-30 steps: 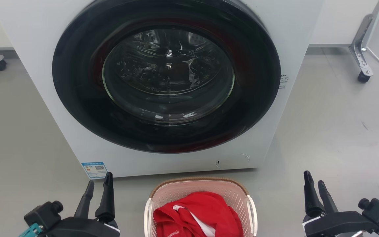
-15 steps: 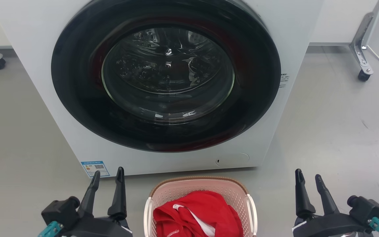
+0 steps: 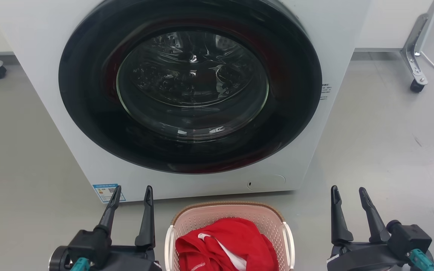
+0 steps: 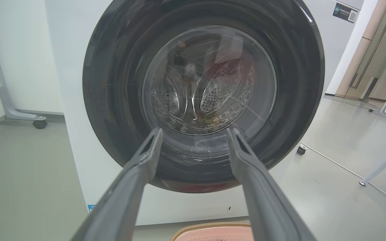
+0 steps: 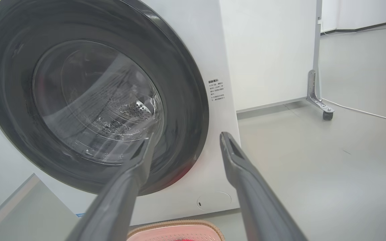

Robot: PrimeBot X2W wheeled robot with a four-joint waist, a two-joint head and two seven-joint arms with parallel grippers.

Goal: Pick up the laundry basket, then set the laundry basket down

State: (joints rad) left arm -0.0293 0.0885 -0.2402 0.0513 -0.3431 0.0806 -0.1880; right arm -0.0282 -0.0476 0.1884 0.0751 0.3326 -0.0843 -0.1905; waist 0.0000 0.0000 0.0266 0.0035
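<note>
With the laundry basket [image 3: 227,206] set on the floor [image 3: 382,150] before the washing machine [image 3: 32,75] and flanked by the left pincer [image 3: 132,190] and right pincer [image 3: 348,190], both spread and empty, the approach is judged in hand, its white handles [image 3: 168,241] to be pinched next.

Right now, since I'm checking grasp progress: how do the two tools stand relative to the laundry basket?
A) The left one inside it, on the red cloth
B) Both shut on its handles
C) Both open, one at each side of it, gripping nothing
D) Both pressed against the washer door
C: in the head view the left tool and the right tool stand open, flanking the laundry basket and gripping nothing.
</note>
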